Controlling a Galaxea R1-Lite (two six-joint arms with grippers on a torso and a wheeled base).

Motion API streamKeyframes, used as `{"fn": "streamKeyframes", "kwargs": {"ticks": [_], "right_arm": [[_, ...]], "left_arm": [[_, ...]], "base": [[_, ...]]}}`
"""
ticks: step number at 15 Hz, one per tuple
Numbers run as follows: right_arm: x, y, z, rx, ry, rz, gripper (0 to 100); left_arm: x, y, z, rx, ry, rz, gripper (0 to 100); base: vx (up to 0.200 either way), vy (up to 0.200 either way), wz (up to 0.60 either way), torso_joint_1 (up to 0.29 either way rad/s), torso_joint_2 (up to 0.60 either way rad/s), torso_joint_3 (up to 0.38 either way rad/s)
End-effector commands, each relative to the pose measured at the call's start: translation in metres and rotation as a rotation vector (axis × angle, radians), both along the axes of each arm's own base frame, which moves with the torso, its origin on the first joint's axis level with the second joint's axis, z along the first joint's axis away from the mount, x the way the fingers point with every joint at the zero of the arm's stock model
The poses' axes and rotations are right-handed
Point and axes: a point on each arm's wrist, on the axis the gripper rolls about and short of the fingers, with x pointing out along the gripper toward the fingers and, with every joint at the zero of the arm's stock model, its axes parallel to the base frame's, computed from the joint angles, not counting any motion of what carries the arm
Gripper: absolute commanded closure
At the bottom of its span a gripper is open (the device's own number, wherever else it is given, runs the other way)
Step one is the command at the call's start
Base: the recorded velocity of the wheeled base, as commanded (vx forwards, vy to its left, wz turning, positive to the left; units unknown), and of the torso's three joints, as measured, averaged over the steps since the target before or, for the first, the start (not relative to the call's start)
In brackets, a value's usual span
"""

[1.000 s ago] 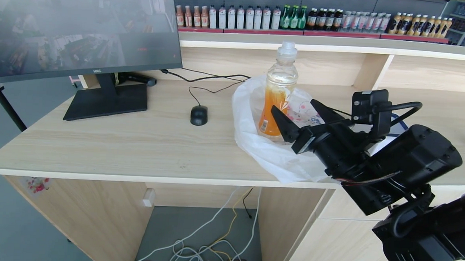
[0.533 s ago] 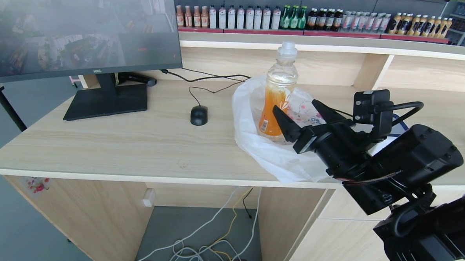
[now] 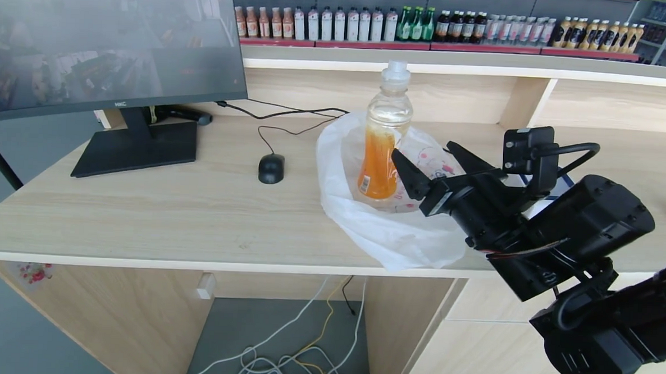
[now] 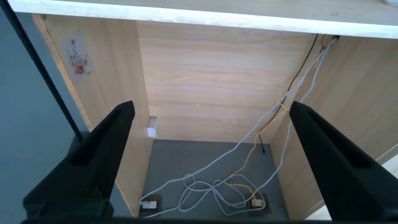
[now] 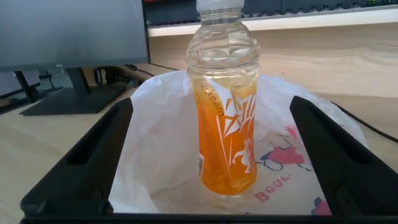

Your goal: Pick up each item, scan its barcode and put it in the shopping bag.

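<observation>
Viewpoint shifted; bottle (image 3: 377,169) (cap up) stands upright in bag (image 3: 334,170).

Bottle (image 3: 382,144): clear, glossy plastic, smooth. Bag (image 3: 398,240): thin white plastic film, crinkled, slight sheen. Counter (image 3: 169,213): pale wood grain, matt, smooth. My right gripper (image 3: 422,149): matt black, looks like hard plastic.

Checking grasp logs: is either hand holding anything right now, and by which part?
Nothing is held. The right hand is open, facing the orange drink bottle that stands in the shopping bag; the left hand is open too.
</observation>
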Motion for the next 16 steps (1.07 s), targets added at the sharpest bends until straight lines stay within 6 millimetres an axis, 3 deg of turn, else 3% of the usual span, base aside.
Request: {"fn": "streamKeyframes", "kwargs": {"ticks": [1,16], "right_arm": [[0.0001,0.0006,-0.0005,0.001,-0.002,0.002,0],[0.0001,0.0013,0.0005,0.006,-0.004,0.005,0]], "left_arm": [[-0.0001,0.0,0.0001,0.0,-0.001,0.0,0],[-0.0001,0.0,-0.0001,-0.008,0.001,0.0,0]], "base": [[0.0,-0.2,0.0,0.017,0.0,-0.007],[0.0,-0.2,0.0,0.0,0.0,0.003]]}}
